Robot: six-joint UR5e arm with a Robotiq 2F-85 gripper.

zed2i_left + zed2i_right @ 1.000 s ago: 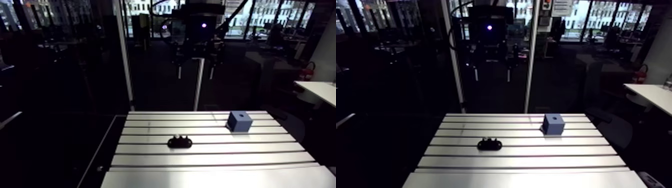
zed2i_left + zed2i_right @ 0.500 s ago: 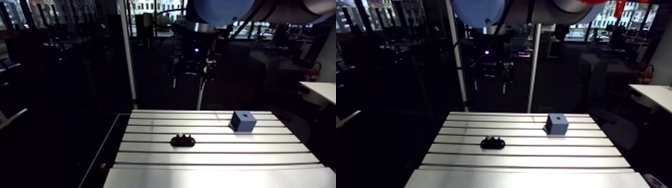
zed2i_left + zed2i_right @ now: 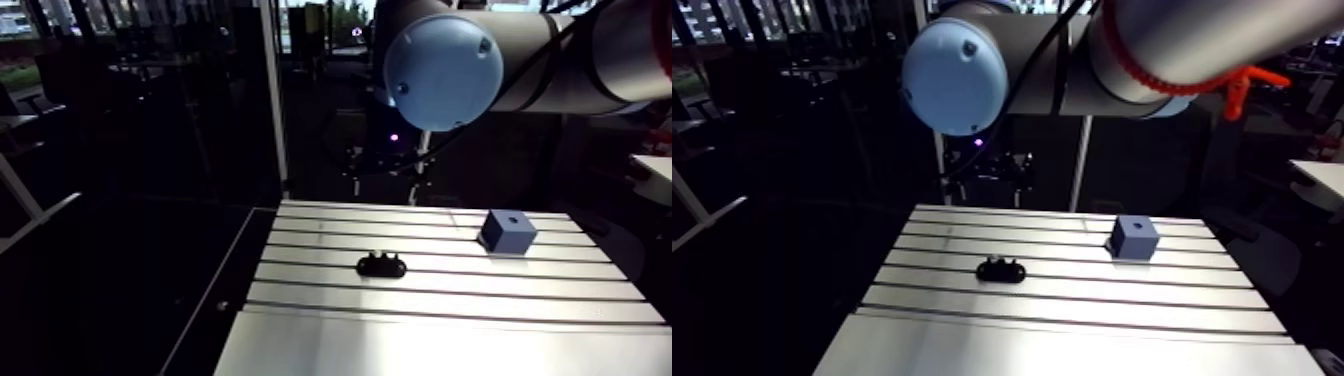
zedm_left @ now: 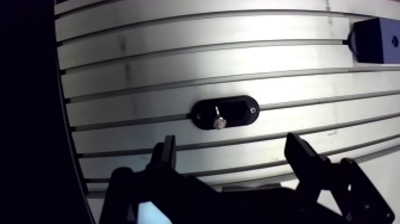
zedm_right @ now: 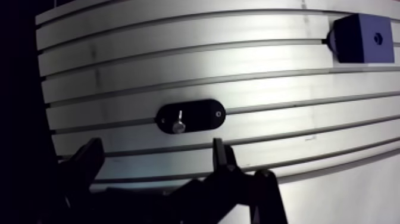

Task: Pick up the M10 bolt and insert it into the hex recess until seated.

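In the wrist view a black oval holder [image 4: 235,112] lies on the slotted table [image 4: 178,62], and a small silver bolt [image 4: 219,121] stands in one of its holes. My gripper [image 4: 232,159] hangs above the table just short of the holder, open, with nothing between its fingers [image 4: 165,156]. A blue block [image 4: 374,40] with a dark hole in its top face sits well ahead of the gripper and off to one side. The arm view shows the holder [image 3: 381,265] mid-table and the blue block [image 3: 507,231] at the back right.
The table's left edge [image 3: 240,300] drops into a dark floor. My own elbow joint with its light-blue cap [image 3: 441,70] fills the upper part of the arm view. Bare slotted surface [image 3: 450,300] lies in front of the holder.
The arm view has shifted as the arm moved, and the elbow joint has come into the picture. The wrist has sunk lower. Holder and blue block lie where they were.
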